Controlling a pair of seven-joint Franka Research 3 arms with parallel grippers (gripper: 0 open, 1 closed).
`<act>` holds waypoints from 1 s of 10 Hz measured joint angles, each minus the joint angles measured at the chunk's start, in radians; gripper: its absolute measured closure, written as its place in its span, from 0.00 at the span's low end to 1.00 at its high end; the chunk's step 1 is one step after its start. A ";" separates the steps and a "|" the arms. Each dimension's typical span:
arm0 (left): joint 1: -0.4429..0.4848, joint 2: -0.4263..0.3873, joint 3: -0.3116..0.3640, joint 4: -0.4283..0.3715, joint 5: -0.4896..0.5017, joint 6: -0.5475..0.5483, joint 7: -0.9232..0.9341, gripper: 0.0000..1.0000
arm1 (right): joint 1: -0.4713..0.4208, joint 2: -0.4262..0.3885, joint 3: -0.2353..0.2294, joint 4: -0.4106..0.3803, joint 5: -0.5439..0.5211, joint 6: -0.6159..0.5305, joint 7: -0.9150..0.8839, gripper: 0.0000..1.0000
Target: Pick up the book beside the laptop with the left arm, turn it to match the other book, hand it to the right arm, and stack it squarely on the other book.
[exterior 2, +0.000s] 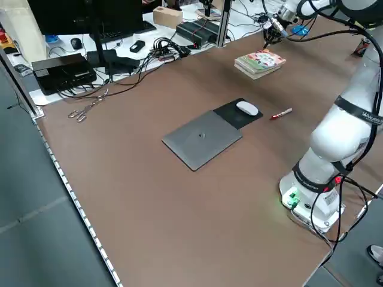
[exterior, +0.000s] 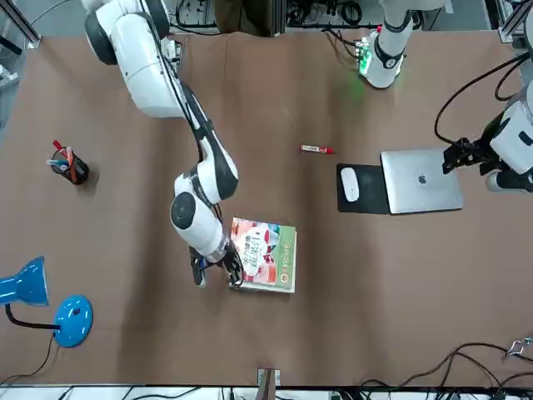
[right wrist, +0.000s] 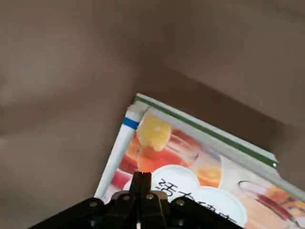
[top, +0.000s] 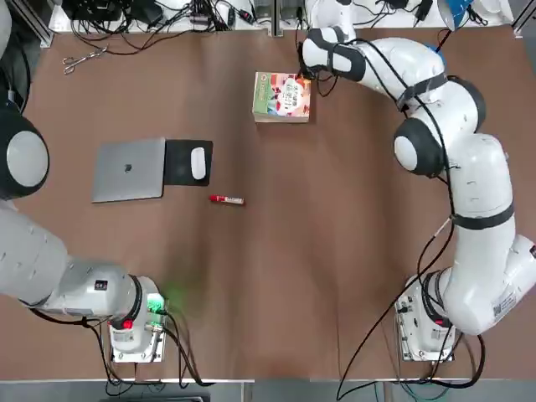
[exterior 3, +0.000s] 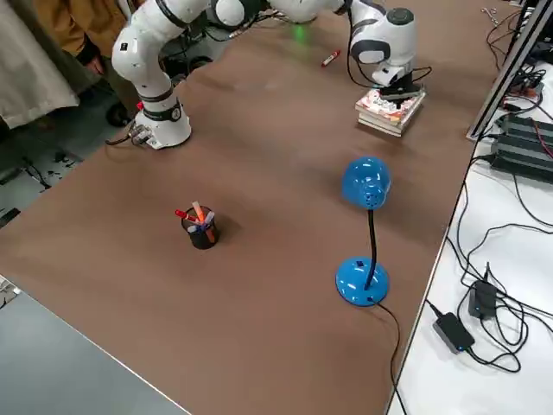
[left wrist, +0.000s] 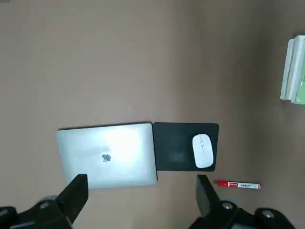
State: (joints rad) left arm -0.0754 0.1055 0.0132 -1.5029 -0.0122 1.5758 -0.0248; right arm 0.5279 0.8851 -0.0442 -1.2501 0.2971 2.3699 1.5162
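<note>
The book (top: 281,95), cream with food pictures and a green band, lies on top of the other book (exterior 2: 258,70) at the far middle of the table. Only the lower book's white page edge shows beneath it. My right gripper (top: 303,79) is shut, its tips (right wrist: 141,179) low over the food-pictured cover near one corner, holding nothing. The stack also shows in the front view, with the book (exterior: 265,254) beside that gripper (exterior: 231,271). The laptop (top: 130,170) lies closed at the left. My left gripper (left wrist: 140,195) hangs open and empty, high above the laptop (left wrist: 107,155).
A black mouse pad (top: 177,161) with a white mouse (top: 198,162) adjoins the laptop. A red marker (top: 226,199) lies nearer the middle. Scissors (top: 82,59) sit at the far left. A pen cup (exterior: 68,167) and a blue lamp (exterior: 42,300) stand on the right arm's side.
</note>
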 joint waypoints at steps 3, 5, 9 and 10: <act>0.000 0.000 0.000 0.000 0.000 0.000 0.000 0.00 | -0.001 -0.005 0.000 -0.028 0.000 -0.025 0.000 0.99; 0.000 0.000 0.000 0.000 0.000 0.000 0.000 0.00 | -0.001 -0.005 0.000 -0.029 0.000 -0.025 0.000 0.98; 0.000 0.000 0.000 0.000 0.000 0.000 0.000 0.00 | 0.001 -0.006 0.008 -0.032 0.000 0.003 0.000 0.98; 0.000 0.000 0.000 0.000 0.000 0.000 0.000 0.00 | 0.003 -0.006 0.009 -0.035 0.000 0.014 0.000 0.98</act>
State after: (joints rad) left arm -0.0751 0.1057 0.0135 -1.5028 -0.0122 1.5758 -0.0249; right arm 0.5308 0.8795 -0.0357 -1.2850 0.2971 2.3842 1.5162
